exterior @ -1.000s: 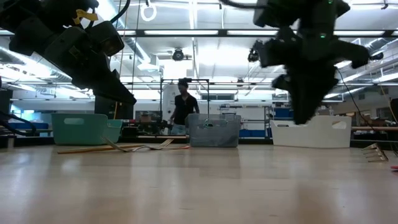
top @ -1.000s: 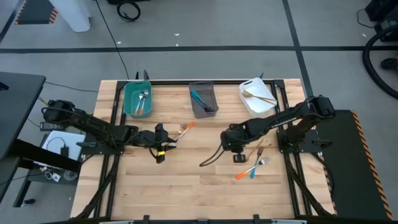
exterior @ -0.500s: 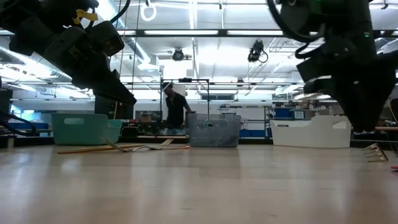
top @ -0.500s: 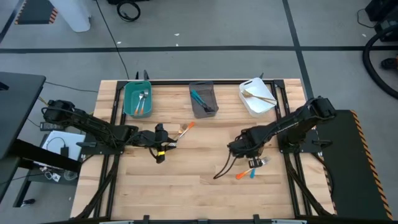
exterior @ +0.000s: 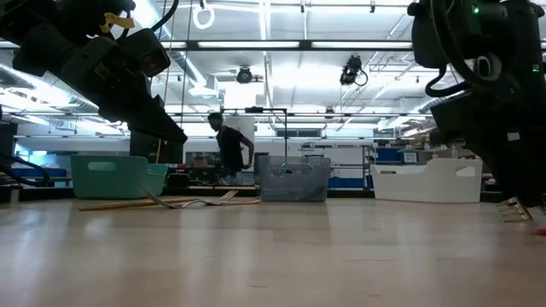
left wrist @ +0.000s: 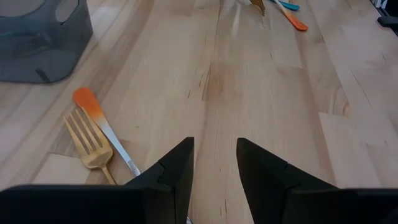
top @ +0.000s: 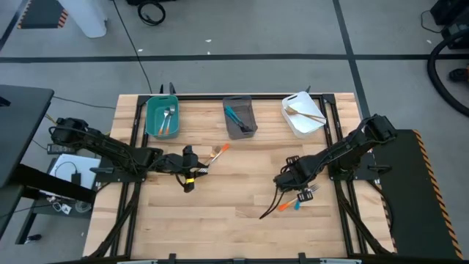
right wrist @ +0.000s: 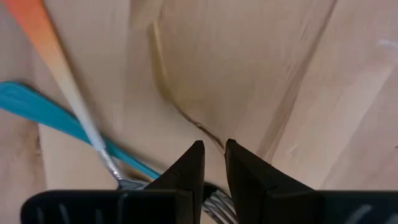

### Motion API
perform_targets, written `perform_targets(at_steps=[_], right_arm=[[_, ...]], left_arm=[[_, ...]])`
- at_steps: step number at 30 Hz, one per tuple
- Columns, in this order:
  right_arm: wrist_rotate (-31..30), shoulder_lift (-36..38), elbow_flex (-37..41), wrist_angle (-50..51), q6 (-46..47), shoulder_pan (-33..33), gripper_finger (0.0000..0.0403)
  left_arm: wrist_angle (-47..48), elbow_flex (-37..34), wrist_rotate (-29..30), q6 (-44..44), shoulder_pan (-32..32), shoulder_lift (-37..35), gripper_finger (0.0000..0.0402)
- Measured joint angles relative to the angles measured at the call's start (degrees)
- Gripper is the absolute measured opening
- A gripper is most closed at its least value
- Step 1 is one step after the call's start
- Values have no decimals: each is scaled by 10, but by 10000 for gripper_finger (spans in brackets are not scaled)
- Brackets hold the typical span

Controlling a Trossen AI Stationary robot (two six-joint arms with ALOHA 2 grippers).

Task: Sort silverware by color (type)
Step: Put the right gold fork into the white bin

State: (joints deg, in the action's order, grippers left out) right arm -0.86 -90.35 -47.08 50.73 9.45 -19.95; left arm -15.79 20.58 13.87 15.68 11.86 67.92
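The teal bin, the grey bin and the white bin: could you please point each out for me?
teal bin (top: 151,107): high view, its left rim.
grey bin (top: 228,116): high view, its left wall.
white bin (top: 292,119): high view, its left wall.

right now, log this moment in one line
left gripper open, idle by orange fork | right gripper over gold fork

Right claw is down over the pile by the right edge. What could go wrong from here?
1. The orange fork, blue fork and golden fork overlap under the right claw, so closing may catch two colours or just push them.
2. The left claw waits open beside another orange-and-gold pair; the same mix-up is possible there.
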Motion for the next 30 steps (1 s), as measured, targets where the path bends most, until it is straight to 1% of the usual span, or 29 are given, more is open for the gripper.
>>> perform_targets(at_steps=[7,15,18,22,30], right_arm=[[-12,0,14,-33,-9,-2,72],[-17,2,40,-59,-33,-13,91],[-21,2,40,-62,-39,-16,92],[-23,2,41,-65,-45,-18,75],[-25,1,41,-68,-61,-18,13]], left_arm=[[0,0,0,0,0,0,130],[0,0,0,0,0,0,130],[0,0,0,0,0,0,130],[0,0,0,-3,0,0,130],[0,0,0,-5,0,0,130]])
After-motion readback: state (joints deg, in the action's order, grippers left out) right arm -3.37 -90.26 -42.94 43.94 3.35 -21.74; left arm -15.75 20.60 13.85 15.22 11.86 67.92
